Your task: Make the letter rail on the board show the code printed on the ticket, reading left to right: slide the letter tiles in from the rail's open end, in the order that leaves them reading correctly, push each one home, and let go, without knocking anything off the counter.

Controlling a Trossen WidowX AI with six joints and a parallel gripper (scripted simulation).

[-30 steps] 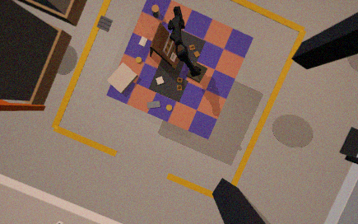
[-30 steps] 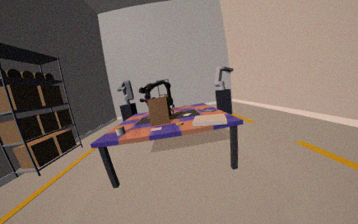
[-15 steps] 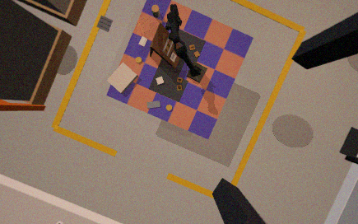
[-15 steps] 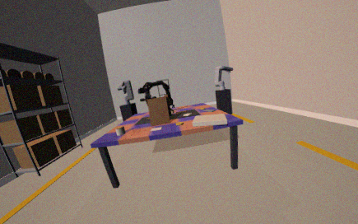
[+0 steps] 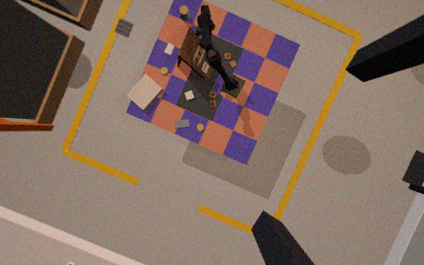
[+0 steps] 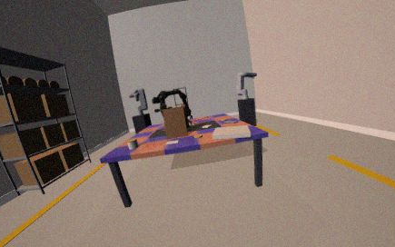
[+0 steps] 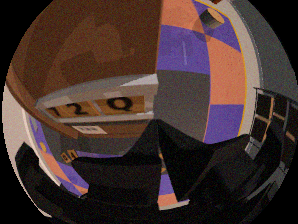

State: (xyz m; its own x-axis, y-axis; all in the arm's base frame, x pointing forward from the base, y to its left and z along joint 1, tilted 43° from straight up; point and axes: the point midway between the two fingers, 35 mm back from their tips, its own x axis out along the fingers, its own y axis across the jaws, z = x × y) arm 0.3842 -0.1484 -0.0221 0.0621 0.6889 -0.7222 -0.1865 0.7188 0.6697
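The brown board (image 5: 189, 45) (image 6: 174, 123) (image 7: 87, 23) stands on the checkered table (image 5: 274, 49) (image 6: 160, 150). Its letter rail (image 7: 100, 90) holds three tiles reading 1 (image 7: 67, 111), 2 (image 7: 91, 107) and Q (image 7: 120, 104). A white ticket (image 7: 87, 128) (image 5: 206, 67) sits below the rail; its print is too small to read. My gripper (image 7: 155, 123) (image 5: 202, 34) is shut and empty, just off the rail's right end. Several loose orange tiles lie on the dark mat, such as one tile (image 5: 227, 56) and another tile (image 5: 212, 94).
A beige slab (image 5: 144, 92) (image 6: 230, 133) lies near one table edge. A grey block (image 5: 181, 124), yellow pucks (image 5: 164, 70) (image 5: 200, 127) and white cards (image 5: 170, 49) (image 5: 189, 95) lie around the board. A small cylinder (image 6: 133, 144) stands near a corner. A shelf rack (image 6: 24, 118) stands off the table.
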